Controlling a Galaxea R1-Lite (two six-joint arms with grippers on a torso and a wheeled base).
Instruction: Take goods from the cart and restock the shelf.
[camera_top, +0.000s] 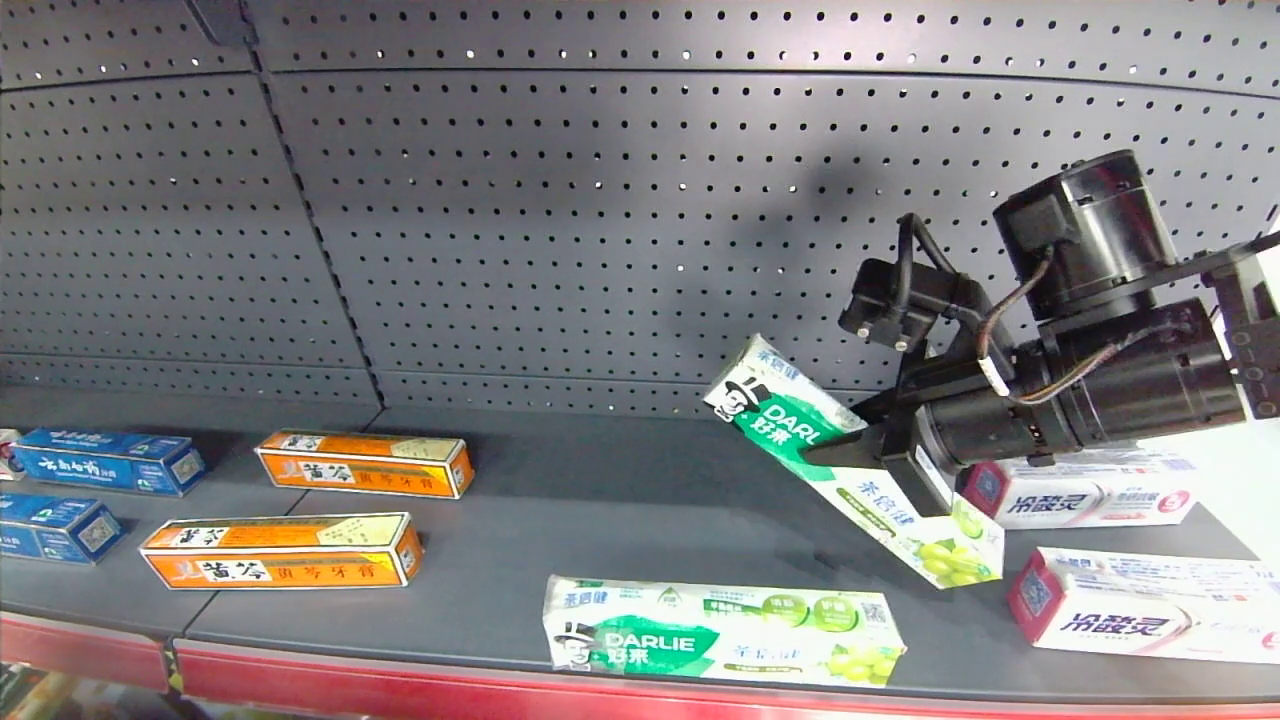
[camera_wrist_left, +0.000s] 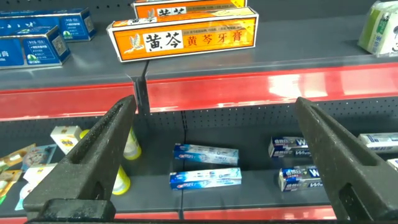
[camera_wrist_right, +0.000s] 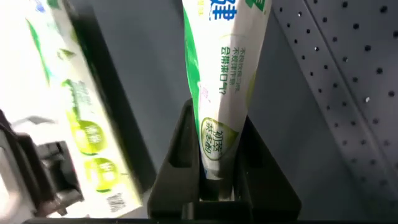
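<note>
Right end effector (camera_top: 852, 452) clamps a green toothpaste box (camera_top: 775, 405) at mid-length, tilted over the shelf (camera_top: 620, 500) just behind the flat green box (camera_top: 720, 632) at the front edge. The placement looks unfinished, though orange boxes (camera_top: 285, 550) well to the flat box's left appear stocked. The right wrist view shows fingers (camera_wrist_right: 180, 152) pinching the held box's broad faces. The left wrist view adds the left end effector (camera_wrist_left: 214, 109), spread wide and empty below the flat box's level, facing lower-tier boxes (camera_wrist_left: 205, 154).

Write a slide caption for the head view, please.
Right gripper holds a green toothpaste box tilted over the grey shelf.
</note>
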